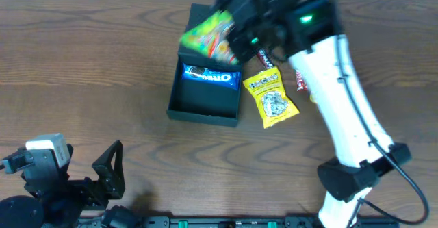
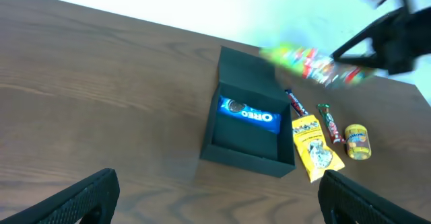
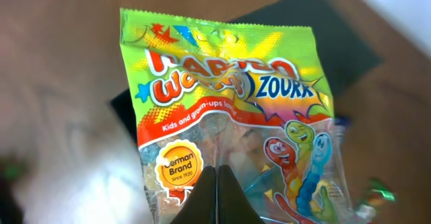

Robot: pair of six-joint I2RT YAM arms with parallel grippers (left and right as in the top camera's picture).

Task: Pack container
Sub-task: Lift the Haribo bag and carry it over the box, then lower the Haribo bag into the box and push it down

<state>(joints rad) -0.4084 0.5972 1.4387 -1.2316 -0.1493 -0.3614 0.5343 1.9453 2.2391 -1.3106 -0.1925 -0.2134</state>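
The black container (image 1: 205, 110) stands open mid-table with its flap lid at the far side, and a blue Oreo packet (image 1: 209, 77) lies inside. It also shows in the left wrist view (image 2: 244, 158). My right gripper (image 1: 238, 31) is shut on a green Haribo gummy bag (image 1: 209, 35) and holds it in the air above the container's far edge and lid. In the right wrist view the bag (image 3: 222, 109) fills the frame, pinched by the closed fingers (image 3: 217, 183). My left gripper (image 2: 215, 197) is open and empty near the table's front left.
Right of the container lie a yellow snack pouch (image 1: 272, 98), a thin dark candy bar (image 1: 264, 58), a red-green candy roll (image 2: 330, 123) and a small yellow round packet (image 2: 357, 142). The right arm (image 1: 342, 105) stretches over the table's right side.
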